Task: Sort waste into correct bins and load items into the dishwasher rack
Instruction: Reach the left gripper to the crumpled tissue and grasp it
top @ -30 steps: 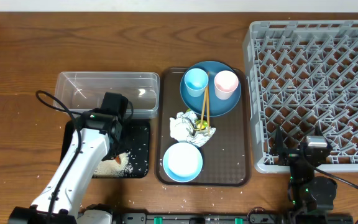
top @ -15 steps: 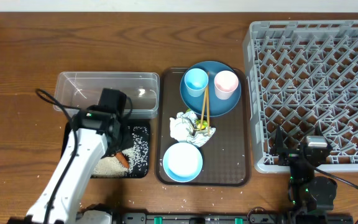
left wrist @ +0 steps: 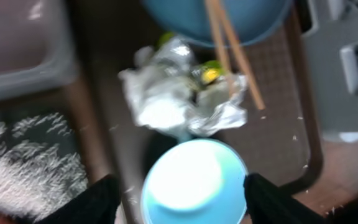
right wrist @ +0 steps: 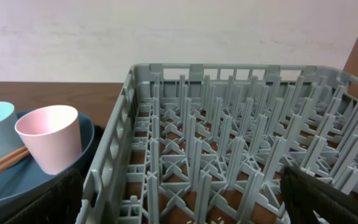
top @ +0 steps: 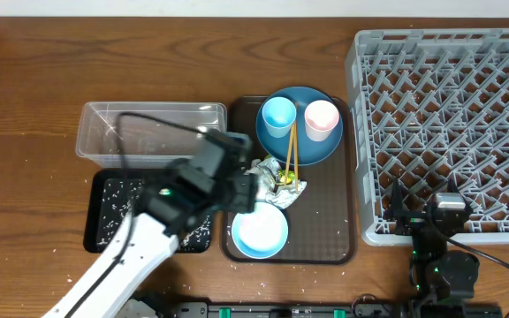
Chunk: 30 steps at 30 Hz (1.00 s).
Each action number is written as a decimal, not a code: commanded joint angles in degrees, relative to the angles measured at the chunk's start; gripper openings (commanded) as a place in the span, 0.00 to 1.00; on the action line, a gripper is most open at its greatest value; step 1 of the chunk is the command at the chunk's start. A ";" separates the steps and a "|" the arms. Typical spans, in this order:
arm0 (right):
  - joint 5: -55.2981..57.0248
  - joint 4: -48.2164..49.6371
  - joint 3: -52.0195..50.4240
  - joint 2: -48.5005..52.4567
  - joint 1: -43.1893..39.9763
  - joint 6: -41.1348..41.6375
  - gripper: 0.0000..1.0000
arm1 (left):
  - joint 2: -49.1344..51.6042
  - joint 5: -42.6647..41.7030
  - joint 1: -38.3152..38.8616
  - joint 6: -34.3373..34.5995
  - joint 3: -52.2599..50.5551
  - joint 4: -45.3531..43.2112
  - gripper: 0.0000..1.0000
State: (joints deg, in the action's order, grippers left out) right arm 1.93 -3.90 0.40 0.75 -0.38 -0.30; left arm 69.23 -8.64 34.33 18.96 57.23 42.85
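My left gripper [top: 241,193] is open and empty, hovering over the white-blue bowl [top: 261,230] just below the crumpled wrapper [top: 272,181]. In the left wrist view the bowl [left wrist: 191,180] lies between the spread fingers [left wrist: 185,202], with the wrapper [left wrist: 179,102] ahead. Two chopsticks [top: 288,155] lean from the blue plate [top: 312,152] onto the wrapper. The light blue cup [top: 278,115] and pink cup [top: 322,117] stand on the plate. Rice lies in the black tray [top: 113,208]. The carrot is hidden. My right gripper [top: 422,210] is open at the grey rack's [top: 449,115] front edge.
The clear tub [top: 140,128] stands behind the black tray and looks empty. The plate, bowl and wrapper all sit on the dark brown serving tray [top: 325,216]. My left arm crosses over the black tray's right half. Stray rice grains lie on the table near the front edge.
My left arm has swung right from over the black tray to the serving tray, above the bowl and wrapper. The carrot seen in the black tray is now covered. The right arm has not moved.
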 commanded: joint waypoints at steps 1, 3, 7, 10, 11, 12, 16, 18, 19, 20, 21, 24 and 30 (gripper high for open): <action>0.15 -0.20 -0.09 -0.04 0.79 -0.20 0.99 | 4.33 3.65 3.52 -1.40 0.22 -2.03 0.70; 0.15 -0.20 -0.09 -0.04 0.79 -0.20 0.99 | 7.43 5.07 5.22 -1.46 0.22 -3.56 0.72; 0.15 -0.20 -0.09 -0.04 0.79 -0.20 0.99 | 14.05 5.14 7.61 -4.59 0.22 -6.12 0.73; 0.15 -0.20 -0.09 -0.04 0.79 -0.20 0.99 | 18.12 5.70 7.96 -5.25 0.22 -7.76 0.72; 0.15 -0.20 -0.09 -0.04 0.79 -0.20 0.99 | 18.93 5.73 7.96 -5.25 0.22 -8.37 0.73; 0.15 -0.20 -0.09 -0.04 0.79 -0.20 0.99 | 19.63 5.73 7.96 -5.25 0.22 -9.09 0.72; 0.15 -0.22 -0.09 -0.04 0.79 -0.20 0.99 | 21.75 5.70 7.98 -5.27 0.22 -12.04 0.73; 0.15 -0.20 -0.09 -0.04 0.79 -0.20 0.99 | 22.60 5.70 7.98 -5.27 0.22 -12.81 0.73; 0.15 -0.20 -0.09 -0.04 0.79 -0.20 0.99 | 22.97 5.70 7.98 -5.27 0.22 -13.05 0.73; 0.15 -0.20 -0.09 -0.04 0.79 -0.20 0.99 | 23.34 5.68 7.98 -5.25 0.22 -13.27 0.73; 0.15 -0.20 -0.09 -0.04 0.79 -0.20 0.99 | 23.96 5.70 7.98 -5.25 0.22 -13.49 0.74; 0.15 -0.20 -0.09 -0.04 0.79 -0.20 0.99 | 25.59 5.68 7.98 -5.27 0.20 -13.81 0.73; 0.15 -0.20 -0.09 -0.04 0.79 -0.20 0.99 | 28.22 5.68 7.98 -5.22 0.17 -14.10 0.73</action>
State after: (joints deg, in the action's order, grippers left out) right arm 1.93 -3.90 0.40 0.75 -0.38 -0.30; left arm 96.38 -4.05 42.28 14.72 57.23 29.12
